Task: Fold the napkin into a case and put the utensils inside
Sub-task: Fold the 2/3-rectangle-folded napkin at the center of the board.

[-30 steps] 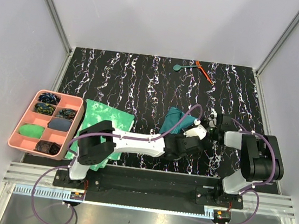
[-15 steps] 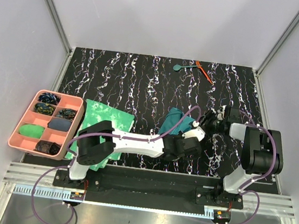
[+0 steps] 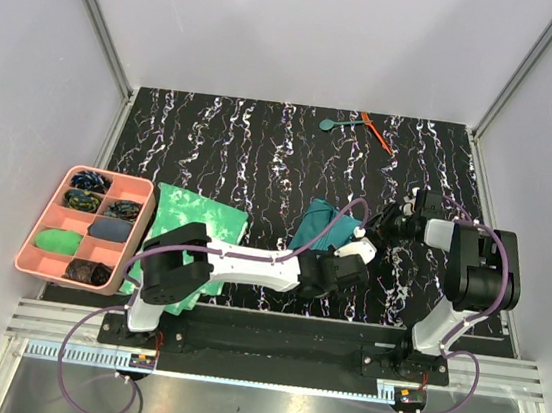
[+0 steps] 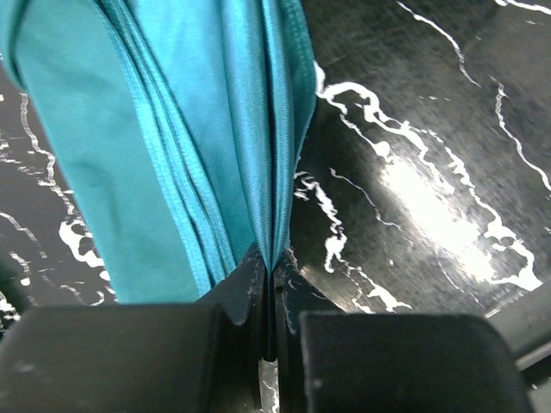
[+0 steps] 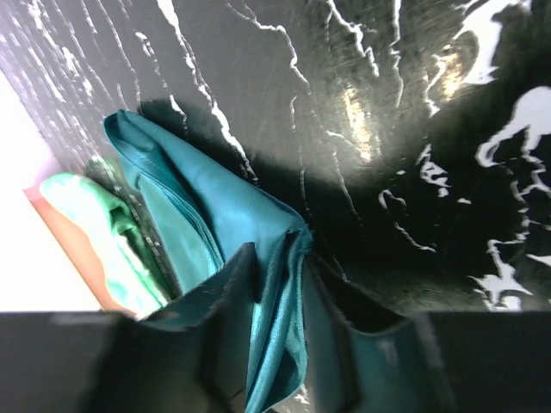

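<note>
Top external view showed the napkin (image 3: 316,222) as a narrow, bunched bundle on the black marbled table (image 3: 224,140), right of centre, between the two wrists. Its long axis ran on a slant from near-left to far-right. In the left wrist view the left gripper (image 4: 267,288) was clenched on a gathered edge of the cloth, its fingers pressed together with only the thin fold between them, and the pleats fanned straight away from the fingertips. In the right wrist view the right gripper (image 5: 280,280) had its jaws partly apart, one on each side of another fold of the same cloth. The fabric touched both inner faces, but I could not tell whether it was firmly pinched or only straddled. The spoon (image 3: 334,124) lay at the far edge of the table, well apart from the napkin, with its bowl to the left and its handle pointing right toward the orange-red stick (image 3: 377,132). That stick lay just beside it, slanting from far-left to near-right. At the left, a pink tray (image 3: 22,254) held small dark and green items in its compartments, and a light green mottled cloth (image 3: 199,219) lay beside it.
</note>
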You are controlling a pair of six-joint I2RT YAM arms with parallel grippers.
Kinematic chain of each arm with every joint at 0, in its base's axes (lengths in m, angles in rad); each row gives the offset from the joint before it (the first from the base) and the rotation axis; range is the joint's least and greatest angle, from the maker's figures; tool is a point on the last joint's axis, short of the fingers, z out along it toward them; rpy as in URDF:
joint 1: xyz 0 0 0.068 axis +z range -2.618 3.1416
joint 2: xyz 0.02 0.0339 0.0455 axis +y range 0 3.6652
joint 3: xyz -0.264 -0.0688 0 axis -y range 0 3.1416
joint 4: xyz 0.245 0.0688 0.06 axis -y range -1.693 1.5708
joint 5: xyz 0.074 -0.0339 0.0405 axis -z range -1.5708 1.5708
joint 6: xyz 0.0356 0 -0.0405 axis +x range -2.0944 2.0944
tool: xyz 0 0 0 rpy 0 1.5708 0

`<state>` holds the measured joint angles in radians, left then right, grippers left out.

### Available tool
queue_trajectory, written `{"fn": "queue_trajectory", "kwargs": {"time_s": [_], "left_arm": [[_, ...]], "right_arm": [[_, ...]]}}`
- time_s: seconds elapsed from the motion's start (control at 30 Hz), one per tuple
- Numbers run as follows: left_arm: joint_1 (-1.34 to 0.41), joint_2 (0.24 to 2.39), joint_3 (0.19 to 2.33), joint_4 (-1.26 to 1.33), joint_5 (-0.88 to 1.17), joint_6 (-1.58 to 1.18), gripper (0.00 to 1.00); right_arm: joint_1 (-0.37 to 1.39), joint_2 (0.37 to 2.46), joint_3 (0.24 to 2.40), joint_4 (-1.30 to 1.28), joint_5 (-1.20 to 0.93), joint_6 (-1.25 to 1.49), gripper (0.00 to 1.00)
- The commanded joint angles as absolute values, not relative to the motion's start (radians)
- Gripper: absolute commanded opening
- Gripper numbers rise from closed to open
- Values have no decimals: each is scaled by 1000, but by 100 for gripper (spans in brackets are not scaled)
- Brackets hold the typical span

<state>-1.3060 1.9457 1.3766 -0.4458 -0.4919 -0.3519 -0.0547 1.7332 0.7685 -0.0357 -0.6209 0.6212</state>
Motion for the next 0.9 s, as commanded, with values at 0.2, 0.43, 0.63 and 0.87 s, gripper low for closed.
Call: {"fn": "queue_trajectory", "kwargs": {"time_s": [0.2,0.43,0.63,0.87], "left_arm": [[-1301,1896,1330,-301,-273,-396,2],[-1252,1864,1318,-265,-68,-380,47],[-1065,1706,1221,-135,136,-435,31],[-853,1834,1301,-117,222,-482,7]], "right_arm": [[-60,1724,799,-48,-607,543,1],[-60,1700,785,-69,-618,528,0],[-60,1689,778,-81,-618,520,0],[-60,1651,772,-90,-618,522,0]]}}
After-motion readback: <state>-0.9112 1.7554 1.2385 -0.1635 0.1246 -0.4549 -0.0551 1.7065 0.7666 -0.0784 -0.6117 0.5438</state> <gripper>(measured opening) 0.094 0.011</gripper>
